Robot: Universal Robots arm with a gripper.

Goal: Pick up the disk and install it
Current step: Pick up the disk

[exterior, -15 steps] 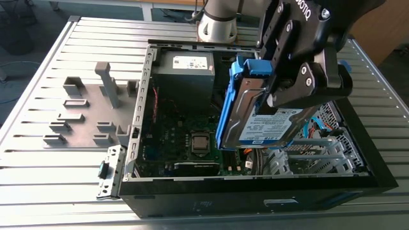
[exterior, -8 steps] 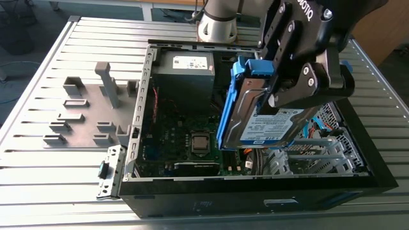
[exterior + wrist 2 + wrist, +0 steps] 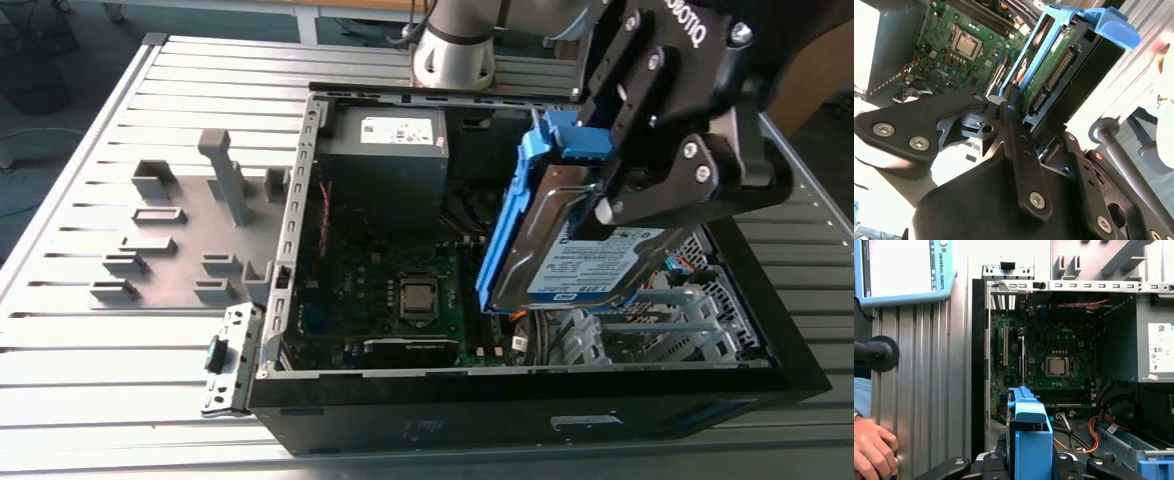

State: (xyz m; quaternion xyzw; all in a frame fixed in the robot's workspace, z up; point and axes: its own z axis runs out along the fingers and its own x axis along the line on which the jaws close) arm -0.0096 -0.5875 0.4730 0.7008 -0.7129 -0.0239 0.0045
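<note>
The disk (image 3: 587, 262), a silver drive with a white-and-blue label in a blue carrier bracket (image 3: 514, 215), hangs on edge above the right side of the open computer case (image 3: 534, 415). My black gripper (image 3: 603, 192) is shut on it from above, one finger on each flat face. In the second wrist view the disk (image 3: 1046, 67) shows its green circuit side and connectors beyond the fingers (image 3: 1013, 117). In the first wrist view the blue carrier (image 3: 1026, 437) stands between the fingers, over the case interior.
Inside the case lie the motherboard (image 3: 400, 290), the grey power supply (image 3: 387, 150) and a metal drive bay (image 3: 1134, 445) with orange cables. A grey fixture plate with blocks (image 3: 174, 240) sits at the exterior view's left. A person's hand (image 3: 871, 445) shows at the first wrist view's left edge.
</note>
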